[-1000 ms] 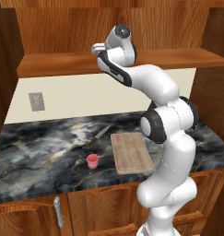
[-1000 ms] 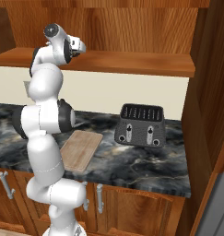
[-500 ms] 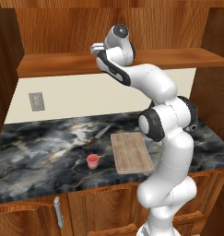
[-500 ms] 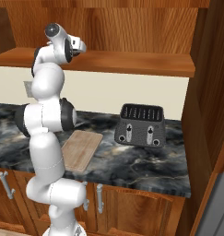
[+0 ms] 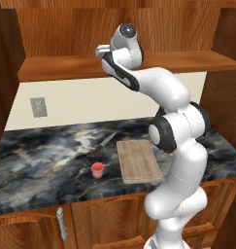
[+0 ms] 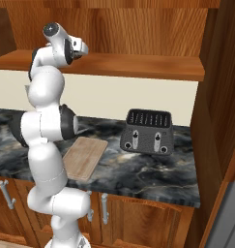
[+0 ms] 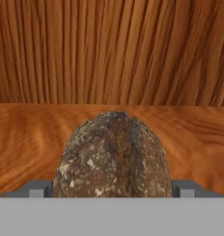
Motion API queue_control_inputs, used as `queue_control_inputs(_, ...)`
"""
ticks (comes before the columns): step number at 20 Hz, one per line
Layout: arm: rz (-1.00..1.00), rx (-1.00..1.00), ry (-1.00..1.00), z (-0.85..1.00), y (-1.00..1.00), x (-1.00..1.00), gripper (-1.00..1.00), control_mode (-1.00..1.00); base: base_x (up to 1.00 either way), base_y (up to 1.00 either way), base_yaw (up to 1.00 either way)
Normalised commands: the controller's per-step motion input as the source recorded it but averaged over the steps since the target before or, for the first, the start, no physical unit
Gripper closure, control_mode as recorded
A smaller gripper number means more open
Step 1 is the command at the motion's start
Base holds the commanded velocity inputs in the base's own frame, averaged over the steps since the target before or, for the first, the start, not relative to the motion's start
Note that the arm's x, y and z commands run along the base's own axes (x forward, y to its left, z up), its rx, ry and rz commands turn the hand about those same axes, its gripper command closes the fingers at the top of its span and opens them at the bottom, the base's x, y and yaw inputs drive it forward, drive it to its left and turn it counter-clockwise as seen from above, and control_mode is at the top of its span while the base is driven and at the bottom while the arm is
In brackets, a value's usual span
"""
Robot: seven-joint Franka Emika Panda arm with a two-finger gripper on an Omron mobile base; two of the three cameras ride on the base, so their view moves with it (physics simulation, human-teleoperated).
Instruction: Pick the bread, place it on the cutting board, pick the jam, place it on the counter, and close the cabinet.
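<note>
Pincer (image 5: 101,50) is up at cabinet (image 5: 124,29) shelf height, pointing into the open cabinet, w/ arm bent high over the counter (image 5: 42,160). In hand view the bread (image 7: 114,156) sits dead ahead of the pincer, very close, held between the fingers w/ the cabinet back wall behind it. Grey finger tips (image 7: 39,189) show low on either side of the loaf, so jaws look closed on its flanks, gripping it, though tips are mostly cut off by the frame bottom. Judgement: the bread is already grasped, to be lifted and drawn out; the hand is level w/ the shelf and aimed straight in bc the loaf is low and roundish, so a side pinch across its width is the sensible hold.

Well below the pincer, board (image 5: 137,160) lies flat on the counter, bare, near the arm's base — handy drop spot, short swing down. Jam (image 5: 97,170) stands on the counter just beside the board's left edge, apart from it, so that part looks done already. Knife (image 5: 103,144) lies on the counter behind the jam. Toaster (image 6: 147,131) is off to the right of the board, well apart.

Risk: rough, rounded loaf could roll or slip if pinched too high.
</note>
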Motion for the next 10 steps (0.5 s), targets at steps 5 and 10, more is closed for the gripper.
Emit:
queue_control_inputs(5,0.00,0.00,0.00,0.00,-0.01,-0.42,1.00,-1.00,0.00,0.00,0.00)
queue_control_inputs(10,0.00,0.00,0.00,0.12,-0.07,-0.49,1.00,-1.00,0.00,0.00,0.00)
